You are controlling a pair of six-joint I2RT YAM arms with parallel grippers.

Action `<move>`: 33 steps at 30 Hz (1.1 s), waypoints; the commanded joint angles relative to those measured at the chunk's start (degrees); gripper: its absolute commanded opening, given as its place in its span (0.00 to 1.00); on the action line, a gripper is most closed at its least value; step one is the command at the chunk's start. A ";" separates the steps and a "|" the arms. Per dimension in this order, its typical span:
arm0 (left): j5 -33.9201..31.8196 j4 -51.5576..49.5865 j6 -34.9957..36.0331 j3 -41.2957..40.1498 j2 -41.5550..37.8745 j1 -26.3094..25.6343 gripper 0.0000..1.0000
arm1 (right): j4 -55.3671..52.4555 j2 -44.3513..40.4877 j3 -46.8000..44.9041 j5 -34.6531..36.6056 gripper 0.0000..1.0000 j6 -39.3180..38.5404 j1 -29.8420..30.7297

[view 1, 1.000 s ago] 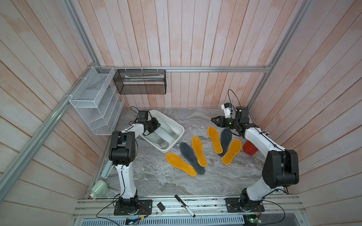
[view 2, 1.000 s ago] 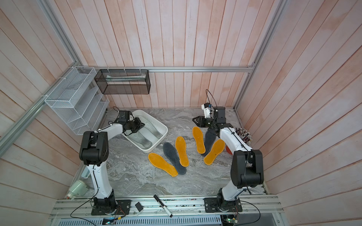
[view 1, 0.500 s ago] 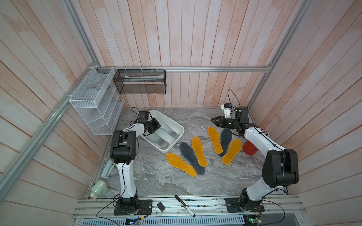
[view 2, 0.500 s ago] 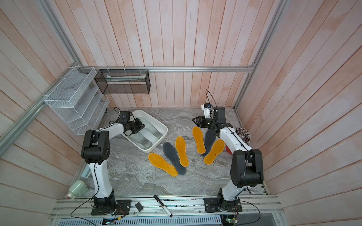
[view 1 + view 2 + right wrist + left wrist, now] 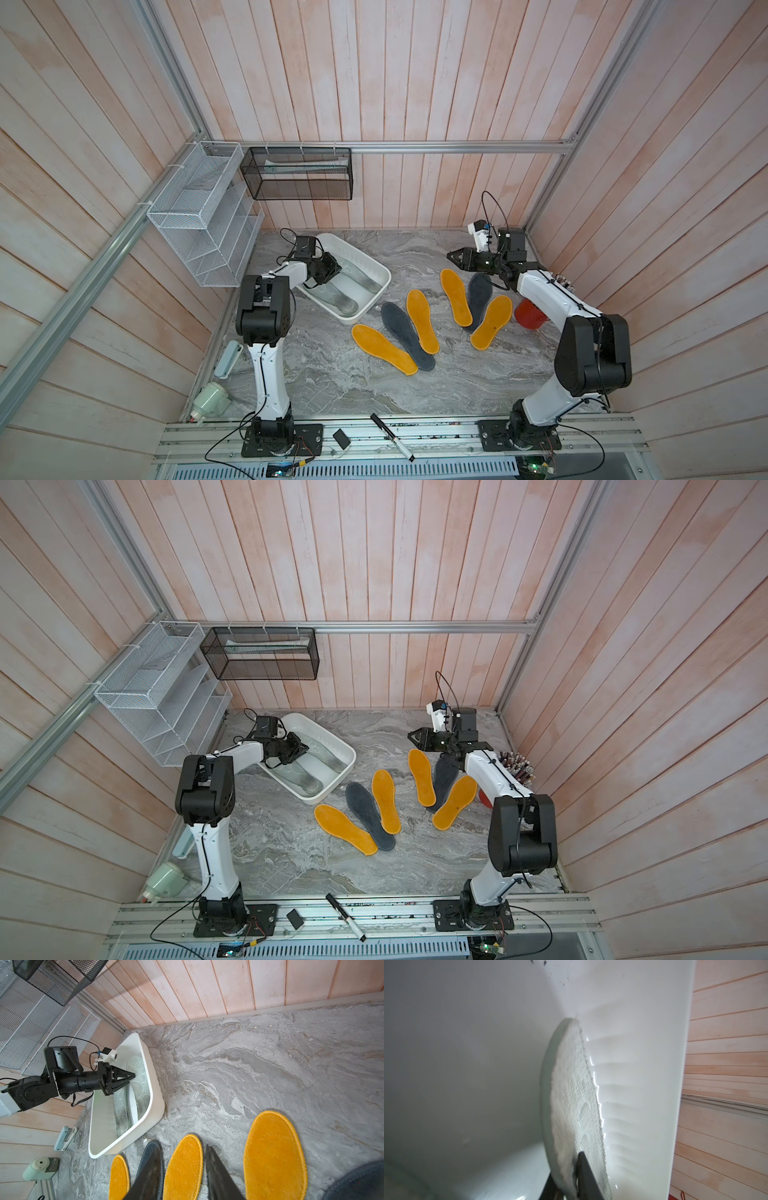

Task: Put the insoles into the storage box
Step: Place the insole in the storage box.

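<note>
The left pincer (image 5: 333, 269) is reaching into the storage box (image 5: 365, 308), a pale insole (image 5: 575, 1105) sitting between its fingers (image 5: 585, 1176); the grip cannot be told. Six orange and grey insoles (image 5: 422, 320) are lying on the worktop (image 5: 374, 395). The right pincer (image 5: 451, 255) is hovering spread near them.

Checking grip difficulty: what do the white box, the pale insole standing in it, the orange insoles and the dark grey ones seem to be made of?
Storage box: smooth glossy plastic, by its sheen. Pale insole: translucent, probably gel or silicone, with woven-looking mesh face. Orange insoles: fuzzy fabric, stitched edge. Dark grey insoles: likewise fuzzy, perhaps felt.
</note>
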 commanded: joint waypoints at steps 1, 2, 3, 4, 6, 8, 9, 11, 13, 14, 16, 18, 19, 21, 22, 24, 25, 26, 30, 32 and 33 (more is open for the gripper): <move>0.18 -1.25 1.24 1.91 1.32 0.20 0.16 | -0.19 0.93 -0.29 -0.67 0.38 0.06 -0.15; 0.14 -1.42 1.33 2.00 1.34 0.19 0.17 | -0.17 0.93 -0.41 -0.70 0.37 -0.04 -0.12; 0.10 -1.54 1.40 1.99 1.37 0.24 0.19 | -0.23 0.93 -0.34 -0.66 0.38 -0.15 -0.13; 0.02 -1.68 1.50 2.13 1.33 0.28 0.20 | -0.25 0.96 -0.32 -0.58 0.38 -0.21 -0.08; 0.09 -2.08 1.85 2.32 1.48 0.36 0.22 | -0.29 1.13 -0.33 -0.63 0.37 -0.31 -0.12; 0.09 -2.62 2.19 2.66 1.54 0.45 0.24 | -0.29 1.26 -0.25 -0.59 0.38 -0.31 -0.13; 0.09 -2.85 2.34 2.81 1.52 0.54 0.25 | -0.34 1.35 -0.15 -0.70 0.38 -0.28 -0.11; 0.18 -3.34 2.56 3.09 1.62 0.62 0.27 | -0.36 1.53 -0.07 -0.72 0.38 -0.31 -0.19; 0.18 -3.78 2.87 3.35 1.59 0.79 0.28 | -0.38 1.56 -0.06 -0.72 0.38 -0.35 -0.22; 0.20 -3.94 2.99 3.38 1.60 0.81 0.29 | -0.31 1.61 -0.07 -0.69 0.38 -0.38 -0.20; 0.18 -4.49 3.22 3.59 1.65 0.96 0.30 | -0.33 1.59 -0.06 -0.74 0.38 -0.36 -0.22; 0.18 -4.98 3.48 3.91 1.62 1.08 0.30 | -0.24 1.68 0.01 -0.73 0.38 -0.39 -0.17; 0.17 -5.12 3.61 4.07 1.63 1.16 0.30 | -0.24 1.70 -0.02 -0.68 0.38 -0.38 -0.23; 0.18 -5.48 3.70 4.24 1.60 1.25 0.31 | -0.26 1.76 -0.07 -0.67 0.38 -0.38 -0.20; 0.20 -5.55 3.70 4.41 1.66 1.32 0.31 | -0.24 1.74 0.08 -0.74 0.38 -0.42 -0.23; 0.34 -5.72 3.70 4.71 1.61 1.42 0.33 | -0.30 1.85 -0.05 -0.80 0.38 -0.41 -0.26; 0.40 -5.82 3.70 4.78 1.59 1.27 0.34 | -0.28 1.89 -0.14 -0.90 0.38 -0.43 -0.30; 0.36 -5.97 3.70 5.04 1.60 1.36 0.35 | -0.30 1.88 -0.15 -0.88 0.39 -0.37 -0.21; 0.53 -6.73 3.78 5.79 1.38 1.42 0.38 | -0.30 1.89 -0.32 -0.93 0.40 -0.46 -0.30; 0.53 -7.24 3.79 6.26 1.15 1.34 0.38 | -0.25 1.87 -0.32 -0.91 0.40 -0.44 -0.30; 0.54 -7.40 3.79 6.52 0.90 1.39 0.39 | -0.26 1.89 -0.25 -1.02 0.40 -0.47 -0.33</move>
